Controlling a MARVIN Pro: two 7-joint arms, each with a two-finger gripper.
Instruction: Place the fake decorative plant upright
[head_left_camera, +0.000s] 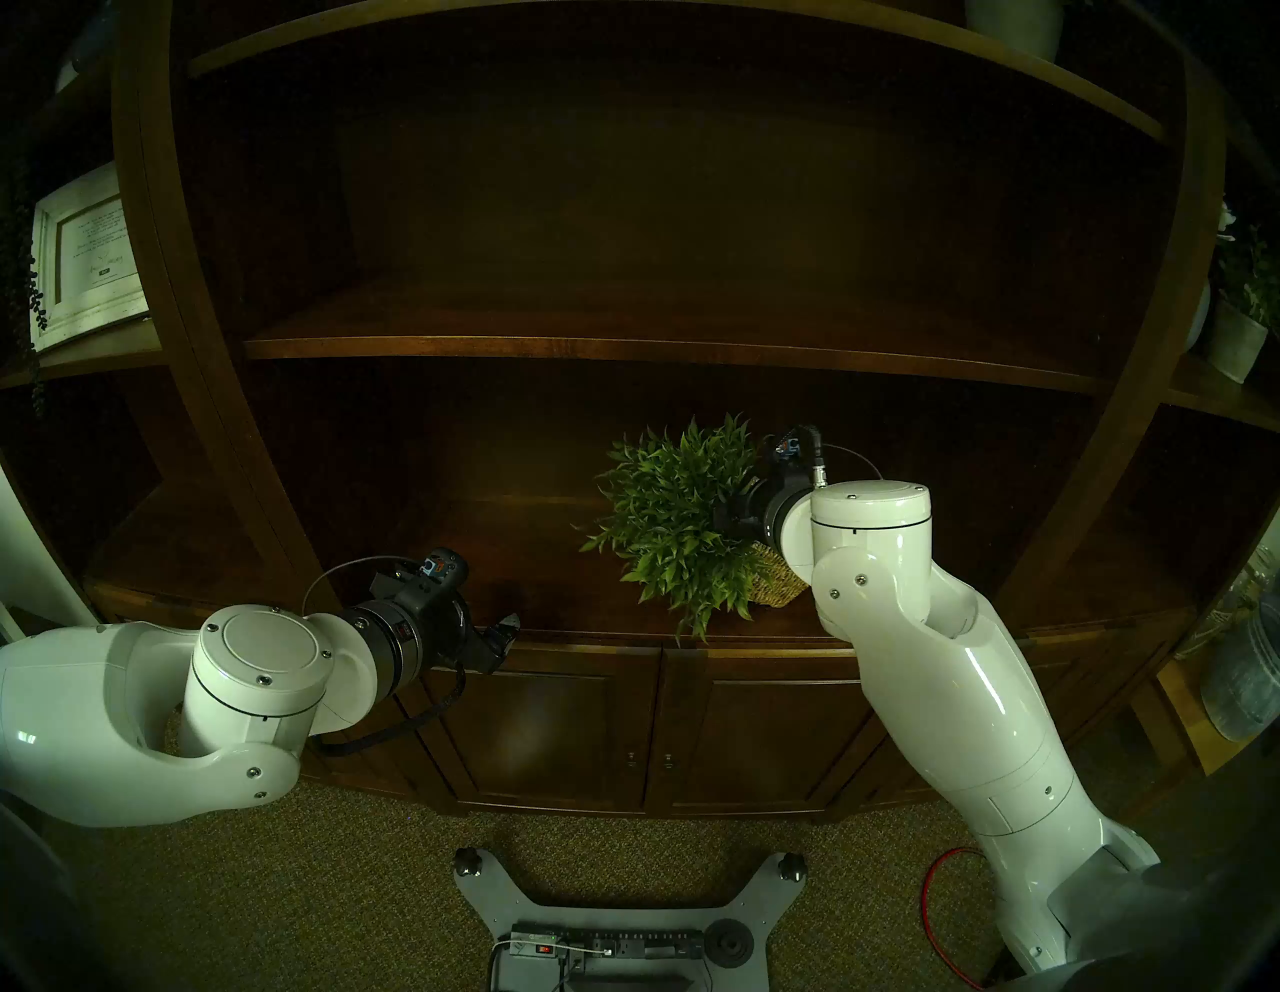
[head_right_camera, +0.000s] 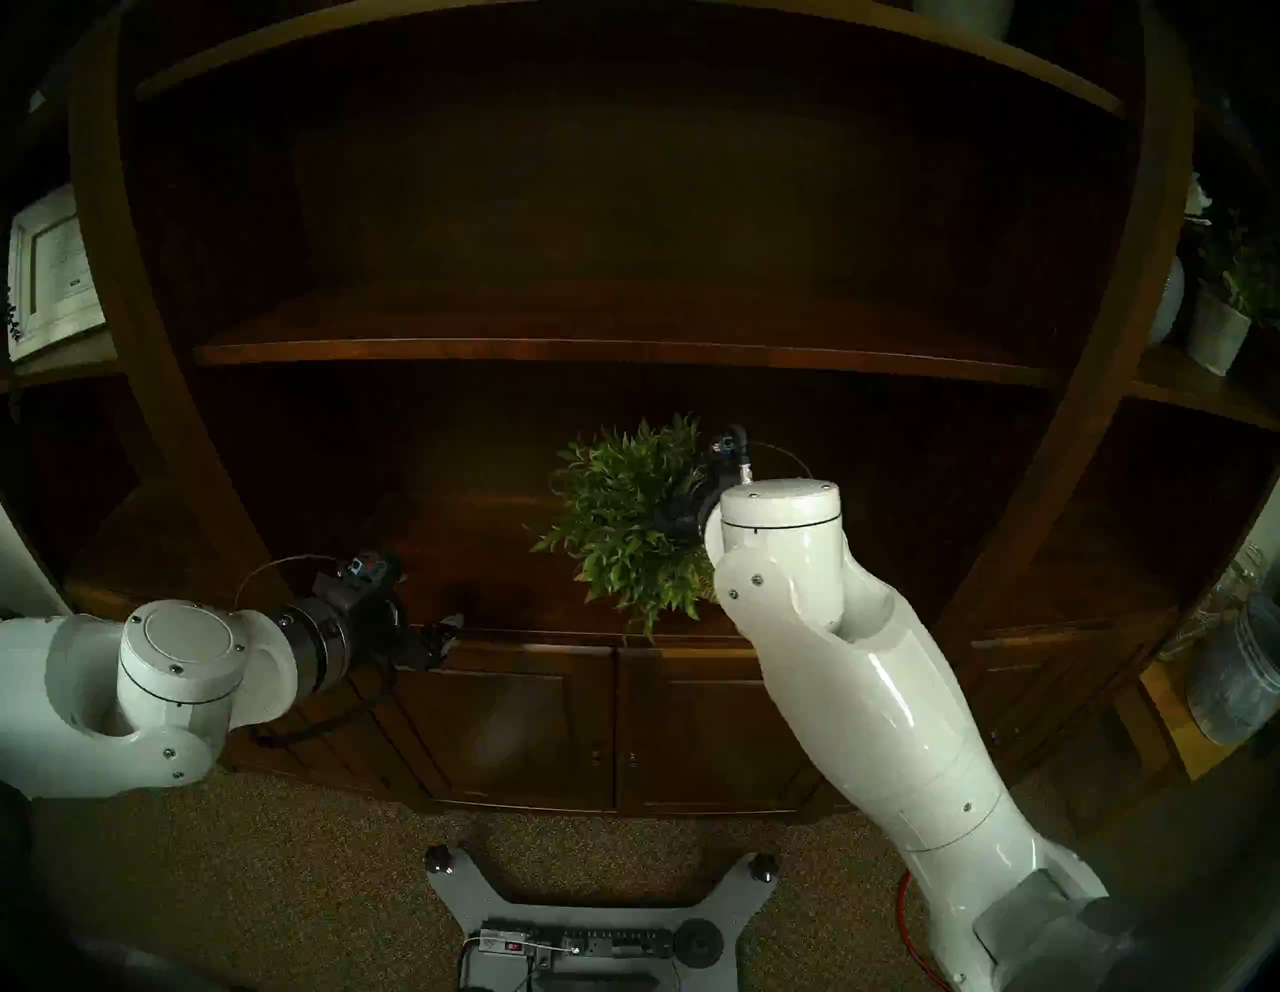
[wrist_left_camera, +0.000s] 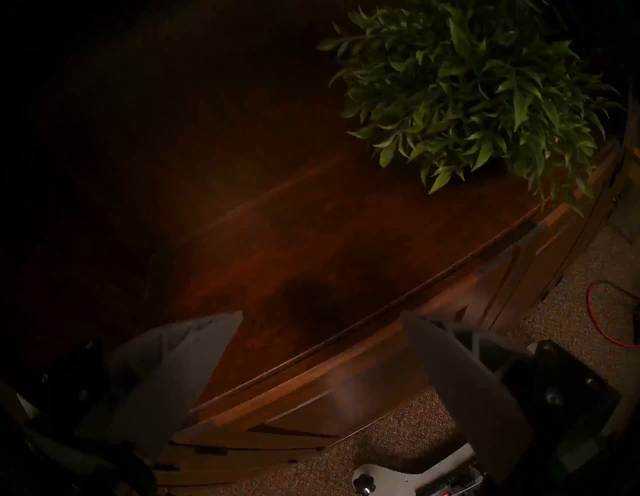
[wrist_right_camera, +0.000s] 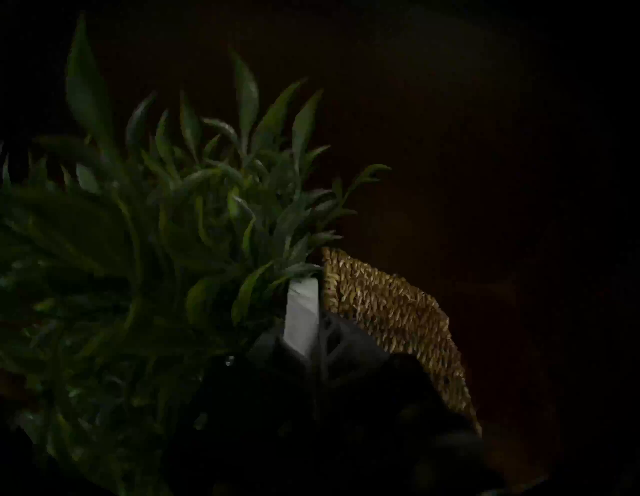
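Observation:
The fake decorative plant (head_left_camera: 668, 516) (head_right_camera: 623, 526) is a bushy green ball in a tan woven basket (head_left_camera: 777, 576) (wrist_right_camera: 391, 311). It hangs tilted over the dark wood cabinet ledge (head_left_camera: 388, 554), leaves to the left and basket low on the right. My right gripper (wrist_right_camera: 320, 304) is shut on the basket's rim, one grey finger (wrist_right_camera: 301, 318) inside among the leaves; in the head views its fingertips are buried in foliage. My left gripper (head_left_camera: 509, 627) (wrist_left_camera: 322, 314) stands open and holds nothing at the ledge's front edge, left of the plant (wrist_left_camera: 478, 90).
A shelf board (head_left_camera: 623, 346) runs just above the plant. A framed picture (head_left_camera: 83, 256) stands in the left bay, a plant in a whitish pot (head_left_camera: 1233, 339) in the right bay, a glass jar (head_left_camera: 1240, 672) lower right. A red cable (head_left_camera: 935, 921) lies on the carpet.

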